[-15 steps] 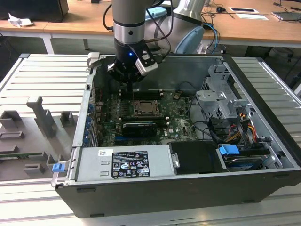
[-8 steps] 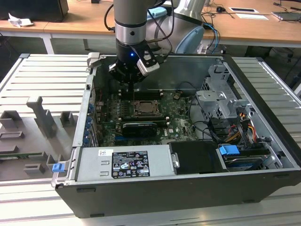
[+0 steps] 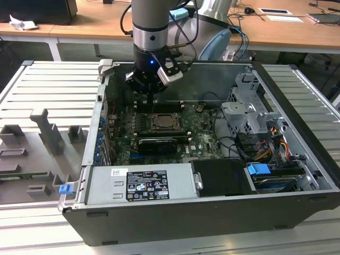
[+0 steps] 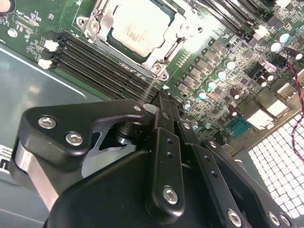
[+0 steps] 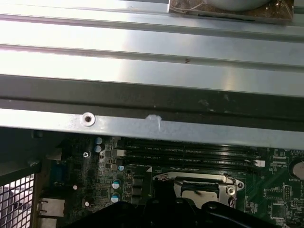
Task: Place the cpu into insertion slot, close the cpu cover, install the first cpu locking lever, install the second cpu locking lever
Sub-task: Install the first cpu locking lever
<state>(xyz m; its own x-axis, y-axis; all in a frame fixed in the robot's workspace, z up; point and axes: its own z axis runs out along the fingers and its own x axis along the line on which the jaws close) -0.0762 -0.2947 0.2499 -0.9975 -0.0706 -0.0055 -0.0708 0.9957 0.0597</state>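
Hidden: the gripper fills the near half of the second wrist view; its black linkages cover the fingertips, so I cannot tell whether it is open or closed, or whether it holds anything
Cut off: in the first wrist view the insertion slot is half covered by the black gripper body at the picture's edge
Gripper place: in the exterior view it hangs inside the open computer case, just above the board behind the slot
Cpu: pale silver-beige square, flat in the slot, dull metal face
Cpu cover: thin silver frame lying down around the cpu, with screws at its corners
Board: green circuit board with long black memory slots beside the slot
Case: grey sheet metal, ribbed panels either side
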